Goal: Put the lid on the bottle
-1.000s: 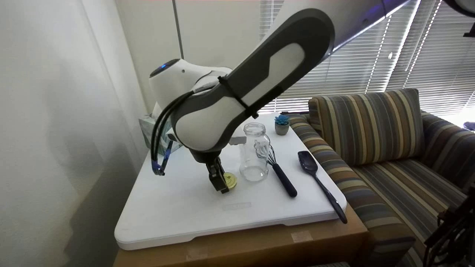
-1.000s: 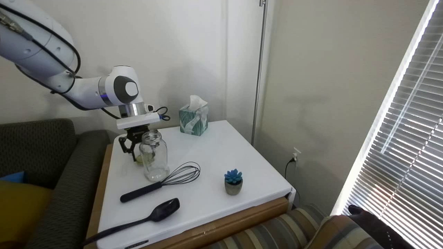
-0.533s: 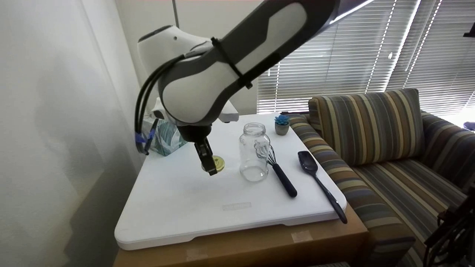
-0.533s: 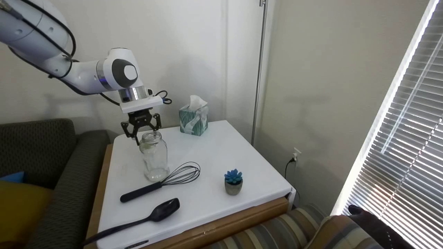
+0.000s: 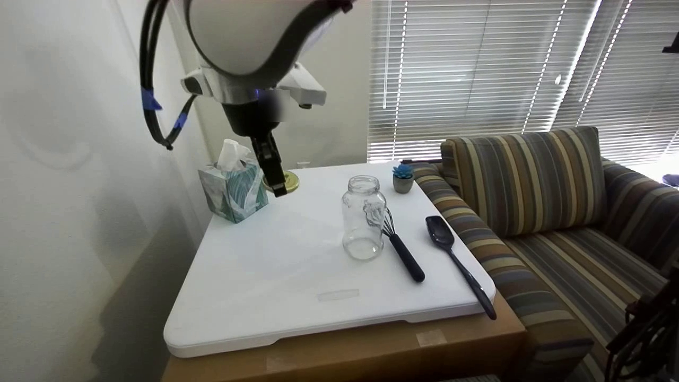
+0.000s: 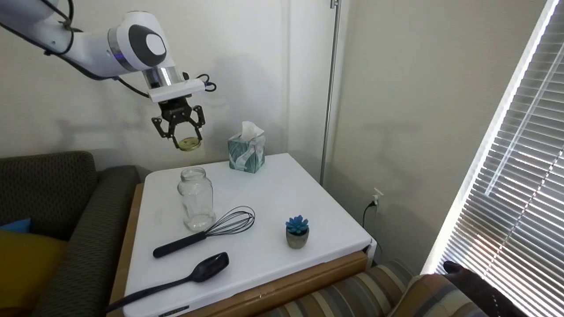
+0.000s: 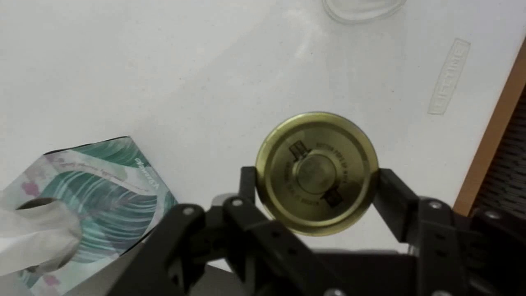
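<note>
A white table (image 5: 238,297) stands near a pale wall (image 6: 396,88), with window blinds (image 5: 451,79) and a striped armchair (image 5: 573,254) in both exterior views. A dark sofa (image 6: 44,189), a yellow cushion (image 6: 26,264) and a metal pole (image 6: 331,97) show in only an exterior view. The gripper (image 6: 188,143) is clamped on the lid (image 7: 316,174) and holds it in the air, apart from the jar (image 6: 196,200). The wrist view gives the clearest sight of that grip: a dark finger touches the rim on each side, and the lid's printed face is turned to the camera. In an exterior view the gripper is side-on, one finger (image 5: 271,170) hiding part of the lid. The jar stands upright on the table, its mouth uncovered; the wrist view catches only a curved part of it. A whisk (image 6: 203,235) lies just beside it; whether they touch cannot be told. The handle of a dark spoon (image 5: 460,268) reaches past the table's edge. A small potted plant (image 6: 297,233) stands well apart. The tissue box (image 6: 246,154) appears in all three views, and the word LIFETIME (image 7: 450,76) on the tabletop is readable in the wrist view alone.
</note>
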Robot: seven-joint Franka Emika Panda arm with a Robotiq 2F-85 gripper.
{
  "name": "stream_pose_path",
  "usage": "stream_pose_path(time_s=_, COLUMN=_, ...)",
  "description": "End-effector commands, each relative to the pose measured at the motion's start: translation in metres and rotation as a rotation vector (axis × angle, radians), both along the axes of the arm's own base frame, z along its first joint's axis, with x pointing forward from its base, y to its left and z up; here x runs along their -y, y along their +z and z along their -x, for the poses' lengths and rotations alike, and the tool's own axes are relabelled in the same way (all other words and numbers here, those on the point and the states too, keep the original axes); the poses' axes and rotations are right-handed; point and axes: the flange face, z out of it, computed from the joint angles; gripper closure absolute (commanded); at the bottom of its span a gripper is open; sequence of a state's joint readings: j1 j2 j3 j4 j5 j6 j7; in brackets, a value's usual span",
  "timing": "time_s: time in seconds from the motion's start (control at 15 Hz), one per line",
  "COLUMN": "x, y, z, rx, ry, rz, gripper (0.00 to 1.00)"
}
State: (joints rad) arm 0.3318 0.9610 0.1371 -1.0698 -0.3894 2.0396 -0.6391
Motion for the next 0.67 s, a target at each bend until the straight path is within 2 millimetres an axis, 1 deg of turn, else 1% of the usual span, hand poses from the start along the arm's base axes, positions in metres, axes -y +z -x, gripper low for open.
stream_pose_path(time_s=0.0, x=0.006, y=0.053, z=0.007, rx=0.022, ry=-0.043, rz=0.076, gripper=0.53)
stream_pose_path(time_s=0.13, x=0.012, y=0.075, z=0.013, rx=0.004, ry=-0.1, rz=0.124, gripper=0.53)
stream_pose_path(time_s=0.27, x=0.02, y=0.09, z=0.021, rx=-0.031, ry=-0.161, rz=0.168, gripper=0.53)
stream_pose_path(time_s=0.47, x=0.034, y=0.1, z=0.033, rx=-0.081, ry=-0.235, rz=0.212, gripper=0.53)
stream_pose_path(time_s=0.6, x=0.044, y=0.097, z=0.038, rx=-0.104, ry=-0.27, rz=0.226, gripper=0.53)
